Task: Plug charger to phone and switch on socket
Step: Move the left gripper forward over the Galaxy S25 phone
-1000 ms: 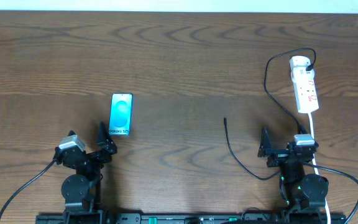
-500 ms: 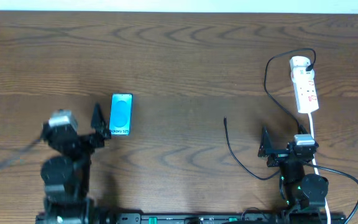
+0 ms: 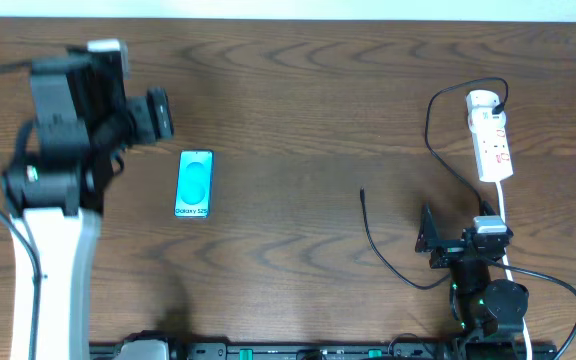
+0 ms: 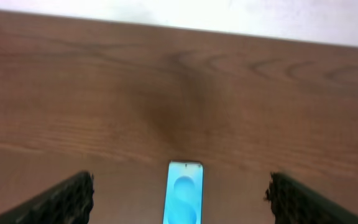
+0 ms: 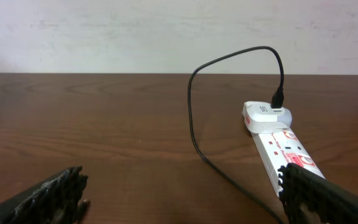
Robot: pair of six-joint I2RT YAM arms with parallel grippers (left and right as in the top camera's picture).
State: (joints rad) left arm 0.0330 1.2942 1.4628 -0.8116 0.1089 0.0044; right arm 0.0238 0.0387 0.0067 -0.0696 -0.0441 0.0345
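The phone lies flat on the wooden table, left of centre, with its light-blue screen up. It also shows in the left wrist view, between and below the fingers. My left gripper is open and empty, raised high above the table just behind and left of the phone. The white socket strip lies at the far right. The thin black charger cable runs from the strip's far end, and its tip lies free mid-table. My right gripper is open and empty, held well above the table near the front.
The strip's thick white cord runs toward the front edge past the right arm base. The charger cable loops on the table left of the right gripper. A white wall edge lies beyond the table's far side.
My left arm has risen from the front edge and swung back and up, now high beside the phone. The right arm, phone, cable and strip have not moved.
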